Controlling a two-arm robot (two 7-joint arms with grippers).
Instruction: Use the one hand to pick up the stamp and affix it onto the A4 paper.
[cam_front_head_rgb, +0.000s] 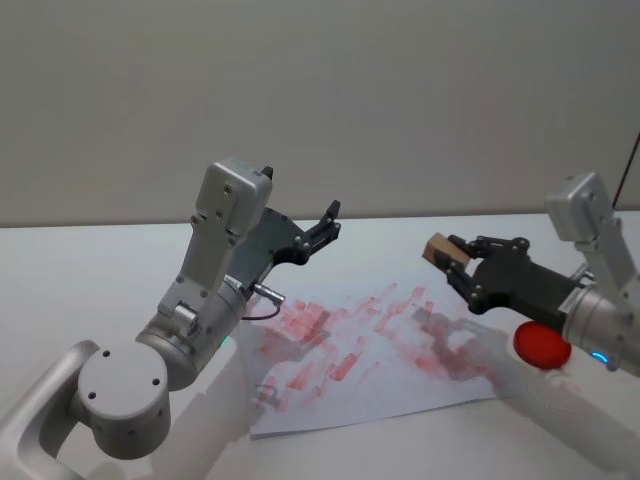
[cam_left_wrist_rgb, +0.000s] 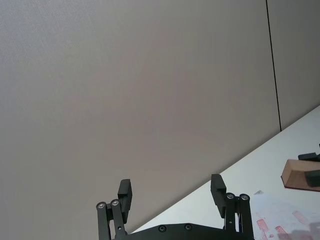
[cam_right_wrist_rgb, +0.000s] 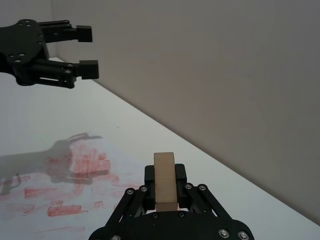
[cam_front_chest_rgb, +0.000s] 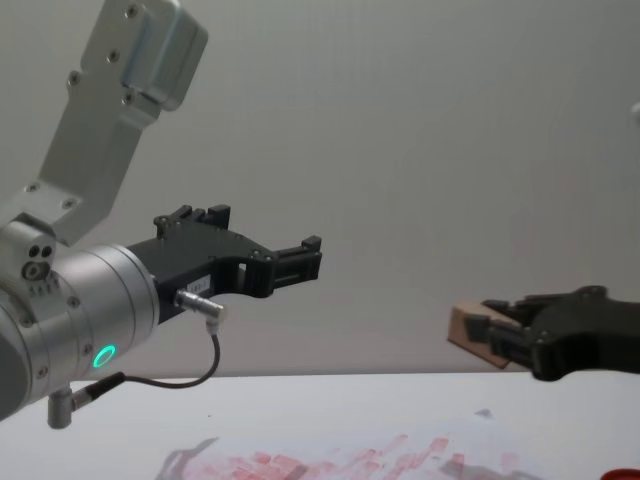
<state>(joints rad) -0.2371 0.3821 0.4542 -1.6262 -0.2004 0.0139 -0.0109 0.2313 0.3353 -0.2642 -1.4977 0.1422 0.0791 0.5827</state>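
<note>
Our left gripper (cam_front_head_rgb: 325, 224) hangs raised, fingers spread with nothing between them, well apart from the work. Below and between the two grippers, the paper (cam_front_head_rgb: 385, 395) lies on the tabletop (cam_front_head_rgb: 100, 270), crowded with red prints. Our right gripper (cam_front_head_rgb: 455, 262) is clamped on the stamp (cam_front_head_rgb: 438, 249), holding it in the air above the paper's right part; a red disc (cam_front_head_rgb: 541, 345) sits just beside its wrist. The stamp looks tilted, so we risk pressing on one edge and smearing. The block could also slip, or the loose sheet could drag.
</note>
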